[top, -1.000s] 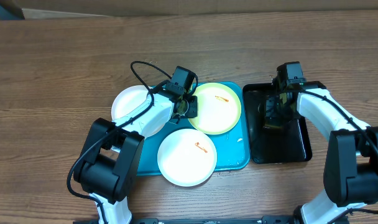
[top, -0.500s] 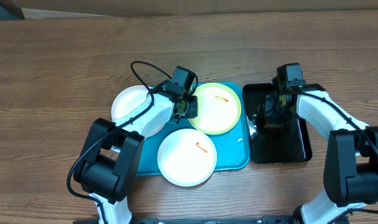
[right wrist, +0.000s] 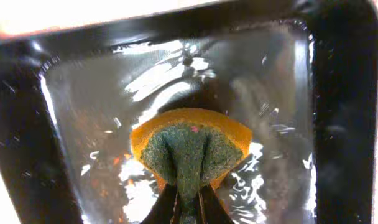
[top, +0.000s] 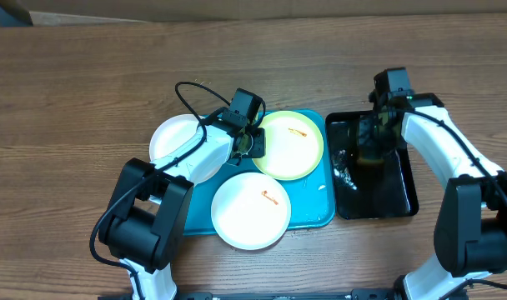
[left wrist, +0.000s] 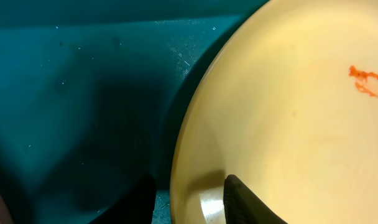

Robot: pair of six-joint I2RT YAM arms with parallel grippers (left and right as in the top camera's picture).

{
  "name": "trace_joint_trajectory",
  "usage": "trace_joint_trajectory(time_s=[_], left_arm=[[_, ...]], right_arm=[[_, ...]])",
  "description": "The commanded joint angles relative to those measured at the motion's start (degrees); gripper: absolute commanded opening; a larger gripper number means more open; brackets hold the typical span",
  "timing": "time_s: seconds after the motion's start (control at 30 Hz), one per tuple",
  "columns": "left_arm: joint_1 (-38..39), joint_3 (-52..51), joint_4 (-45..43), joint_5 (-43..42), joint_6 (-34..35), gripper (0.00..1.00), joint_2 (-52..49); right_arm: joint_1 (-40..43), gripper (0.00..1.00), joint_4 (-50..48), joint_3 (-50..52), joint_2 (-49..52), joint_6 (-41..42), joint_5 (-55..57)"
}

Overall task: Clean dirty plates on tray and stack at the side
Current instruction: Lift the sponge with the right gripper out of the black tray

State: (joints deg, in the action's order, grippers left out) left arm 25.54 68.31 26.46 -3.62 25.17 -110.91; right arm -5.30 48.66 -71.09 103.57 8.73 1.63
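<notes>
The turquoise tray holds a yellow-green-rimmed plate at the back right and a white plate at the front. Each has an orange-red smear. A second white plate lies over the tray's left edge, partly under my left arm. My left gripper straddles the yellow-green plate's left rim, one finger outside and one inside. My right gripper is shut on an orange sponge with a green scrub face, over the black tray.
A narrow black tray stands right of the turquoise tray, and its floor is wet and glinting. Bare wooden table surrounds both trays.
My right gripper with the sponge moved left inside the black tray, then back right and farther away. Wet glints now show at the tray's left side. The left arm has not moved.
</notes>
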Motion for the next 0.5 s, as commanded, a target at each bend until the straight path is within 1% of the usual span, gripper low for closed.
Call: trace_joint_trajectory(time_s=[0.0,0.03,0.07,0.1,0.13,0.17,0.2,0.23,0.27,0.3,0.33,0.37,0.4,0.43,0.47], left_arm=[[0.4,0.1,0.1,0.7,0.4,0.38,-1.9],[0.4,0.1,0.1,0.7,0.4,0.37,-1.9],[0.4,0.1,0.1,0.7,0.4,0.35,-1.9],[0.4,0.1,0.1,0.7,0.4,0.29,-1.9],[0.4,0.1,0.1,0.7,0.4,0.23,-1.9],[0.4,0.1,0.1,0.7,0.4,0.17,-1.9],[0.4,0.1,0.0,0.7,0.4,0.09,-1.9],[0.4,0.1,-0.1,0.8,0.4,0.05,-1.9],[0.3,0.1,-0.2,0.9,0.4,0.04,-1.9],[0.4,0.1,-0.2,0.9,0.4,0.04,-1.9],[0.4,0.1,-0.2,0.9,0.4,0.04,-1.9],[0.4,0.1,-0.3,0.9,0.4,0.04,-1.9],[0.4,0.1,-0.3,0.9,0.4,0.04,-1.9],[0.4,0.1,-0.4,0.9,0.4,0.04,-1.9],[0.4,0.1,-0.4,0.9,0.4,0.04,-1.9]], right_arm=[[-0.7,0.04,0.7,-1.7,-0.4,2.4,3.0],[-1.0,0.04,1.6,-1.7,-0.5,3.1,7.9],[-1.0,0.04,1.9,-1.7,-0.5,4.4,9.9],[-1.0,0.04,2.1,-1.7,-0.6,6.4,10.5],[-1.0,0.04,2.0,-1.7,-0.6,6.4,8.7],[-1.1,0.04,2.1,-1.8,-0.6,4.4,6.7],[-1.3,0.04,2.8,-2.1,-0.6,2.9,7.1],[-1.3,0.04,3.9,-2.4,-0.7,3.6,9.2],[-1.3,0.04,4.6,-2.7,-0.7,6.0,10.4],[-1.3,0.04,4.5,-3.0,-0.8,8.5,8.1],[-1.5,0.04,3.7,-3.1,-0.8,7.7,5.0],[-1.8,0.04,3.0,-3.1,-0.8,3.4,0.7],[-2.1,0.04,2.9,-3.1,-0.8,0.7,0.2],[-2.2,0.04,3.3,-3.1,-0.8,0.3,3.0],[-2.1,0.04,3.8,-3.1,-0.9,2.6,6.1]])
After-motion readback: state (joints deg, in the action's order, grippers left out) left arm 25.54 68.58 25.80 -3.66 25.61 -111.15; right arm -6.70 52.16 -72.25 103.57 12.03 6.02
